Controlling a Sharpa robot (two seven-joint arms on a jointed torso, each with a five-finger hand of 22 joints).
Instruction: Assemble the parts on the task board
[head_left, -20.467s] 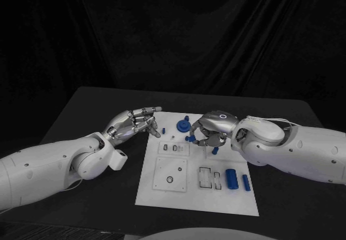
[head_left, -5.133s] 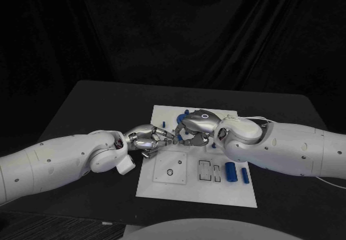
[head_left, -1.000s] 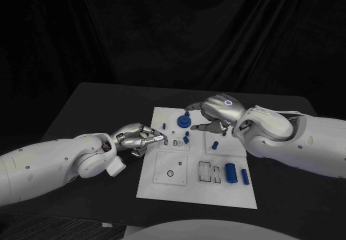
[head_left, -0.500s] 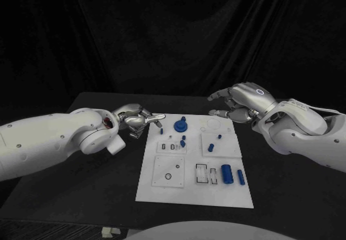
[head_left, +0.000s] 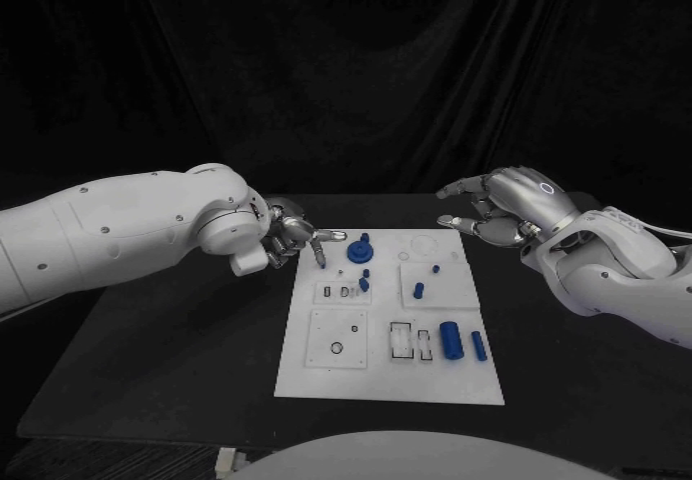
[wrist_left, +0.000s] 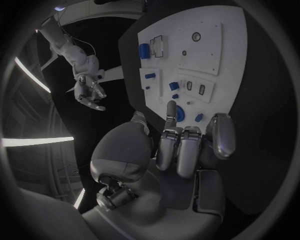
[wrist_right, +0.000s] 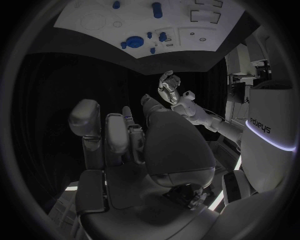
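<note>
On the black table (head_left: 173, 330) in front of me the white task board (head_left: 353, 375) is lying flat, and both of my arms are hanging above the table, off the board. My left robot hand (head_left: 296, 240) is hovering just beside the far left corner of the board; its fingers (wrist_left: 178, 150) are curling in together, with one finger pointing out toward the board, and it is grasping nothing. My right robot hand (head_left: 498, 205) is floating near the far right corner of the board, with the fingers apart and loosely bent, and it is released, holding nothing.

The blue parts are all resting on the board. A round blue part with a peg on top (head_left: 361, 247) is standing near the far edge, close to my left robot hand but not touching it. Beside it, at the left edge, a small blue peg (head_left: 322, 260) is standing. A little nearer to me two small blue pieces (head_left: 365, 280) are sitting by the slotted plate (head_left: 343, 292). A short blue peg (head_left: 418, 291) is standing on the right square plate. In the near right part of the board a thick blue cylinder (head_left: 450, 341) and a thinner blue bar (head_left: 477, 346) are lying side by side, just beside two empty rectangular slots (head_left: 414, 342). The near left plate is carrying a small dark ring (head_left: 336, 348).
</note>
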